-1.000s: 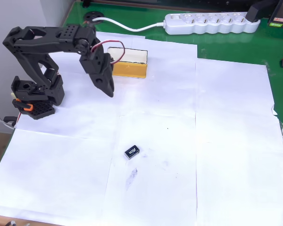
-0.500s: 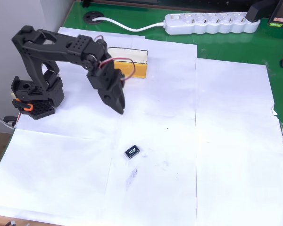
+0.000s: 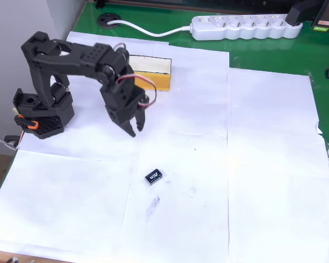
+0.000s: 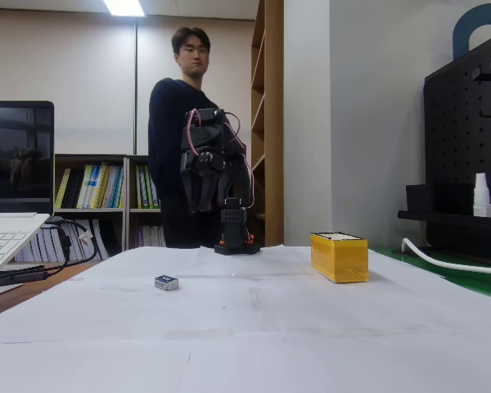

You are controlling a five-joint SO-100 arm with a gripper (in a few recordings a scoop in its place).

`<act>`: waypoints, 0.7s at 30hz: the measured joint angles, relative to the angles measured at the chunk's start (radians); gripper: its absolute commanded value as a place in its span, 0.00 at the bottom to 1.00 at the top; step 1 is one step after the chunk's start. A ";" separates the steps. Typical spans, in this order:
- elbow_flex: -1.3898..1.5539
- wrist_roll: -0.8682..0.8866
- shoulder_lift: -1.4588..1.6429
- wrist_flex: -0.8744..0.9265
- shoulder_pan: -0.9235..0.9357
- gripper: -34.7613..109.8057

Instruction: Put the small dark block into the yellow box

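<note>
End effector [image 3: 135,130] hangs above the paper-covered worktop [image 3: 263,164], fingers a little apart and holding nothing.

In the overhead view the small dark block [image 3: 153,177] lies flat on the white paper, below and slightly right of the fingertips and clear of them. The yellow box [image 3: 153,80] sits behind the arm, near the white power strip [image 3: 244,26]. In the fixed view the block [image 4: 166,282] rests left of the box [image 4: 339,256], and a person [image 4: 176,123] stands behind the worktop.

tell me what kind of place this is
Probably an office or lab: bookshelves behind, a pegboard on the wall, a laptop by the paper-covered table.
</note>
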 measured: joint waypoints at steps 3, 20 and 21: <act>0.057 0.089 0.078 -0.043 0.017 0.27; 0.405 0.588 0.385 0.072 0.140 0.31; 0.425 0.617 0.405 0.072 0.147 0.31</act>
